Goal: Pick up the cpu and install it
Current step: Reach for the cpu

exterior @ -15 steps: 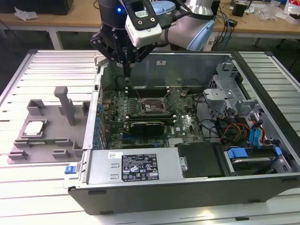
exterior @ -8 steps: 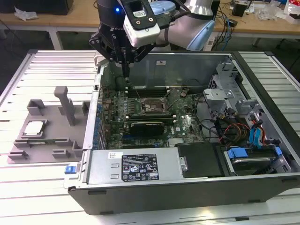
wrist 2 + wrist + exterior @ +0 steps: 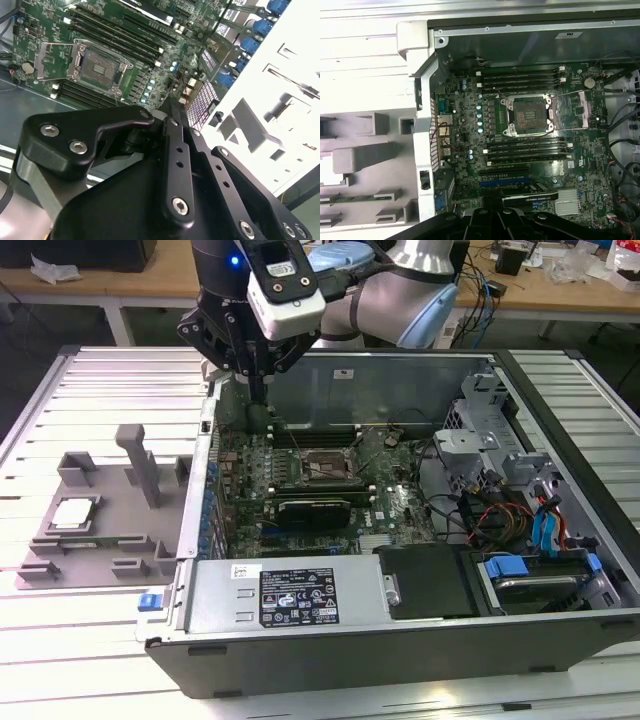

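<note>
Right now your jaws hang over the upper left corner of the open computer case [image 3: 400,645] in the exterior view. They look drawn together to a narrow tip with nothing between them.

The cpu [image 3: 72,512] is not near them. It lies flat, silvery top up, on the grey holder [image 3: 105,545] on the slatted worktop [image 3: 100,380], at the exterior view's left, outside the case wall and well apart from the jaws. The socket [image 3: 530,114] on the motherboard [image 3: 465,150] sits bare, with no chip in it and its bracket folded aside.

So I judge that the step in hand is the pick, and it has not begun. To do it well:
- Spread the jaws before you come down.
- Come down square over the chip and grip it by two opposite edges, not by the top plate.
- Keep clear of the upright grey blocks beside it.
- Lift it level so it does not tilt.

As for writing, a black and white label [image 3: 298,595] lies on the power supply box along the near side. A small pale sticker [image 3: 568,35] sits on the far inner wall. I cannot make out the print on either, and the cpu's top shows no marking I can read.
</note>
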`<state>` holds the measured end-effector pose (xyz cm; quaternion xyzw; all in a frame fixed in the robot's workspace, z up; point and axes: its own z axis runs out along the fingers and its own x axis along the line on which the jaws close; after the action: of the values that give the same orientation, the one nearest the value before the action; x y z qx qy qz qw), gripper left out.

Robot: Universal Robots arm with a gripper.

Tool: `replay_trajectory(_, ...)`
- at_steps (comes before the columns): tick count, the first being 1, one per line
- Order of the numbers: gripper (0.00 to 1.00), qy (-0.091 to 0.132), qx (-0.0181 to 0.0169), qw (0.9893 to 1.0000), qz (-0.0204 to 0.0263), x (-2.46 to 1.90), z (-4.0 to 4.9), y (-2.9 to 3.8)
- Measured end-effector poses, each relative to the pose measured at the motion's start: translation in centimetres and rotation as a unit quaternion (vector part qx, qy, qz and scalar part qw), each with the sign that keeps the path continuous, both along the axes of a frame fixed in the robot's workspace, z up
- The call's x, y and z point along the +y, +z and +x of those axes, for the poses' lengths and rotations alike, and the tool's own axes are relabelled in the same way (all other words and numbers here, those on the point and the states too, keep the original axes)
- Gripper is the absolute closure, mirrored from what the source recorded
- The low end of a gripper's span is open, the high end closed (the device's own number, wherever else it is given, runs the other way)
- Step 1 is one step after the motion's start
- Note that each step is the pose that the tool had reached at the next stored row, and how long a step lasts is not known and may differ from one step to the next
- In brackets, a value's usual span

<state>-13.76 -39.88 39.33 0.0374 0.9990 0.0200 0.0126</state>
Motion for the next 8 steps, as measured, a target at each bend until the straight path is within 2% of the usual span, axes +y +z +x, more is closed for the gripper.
replay_trajectory(8, 0.89, 0.0, 0.0, 1.0, 0.0, 0.0, -0.92, 0.0)
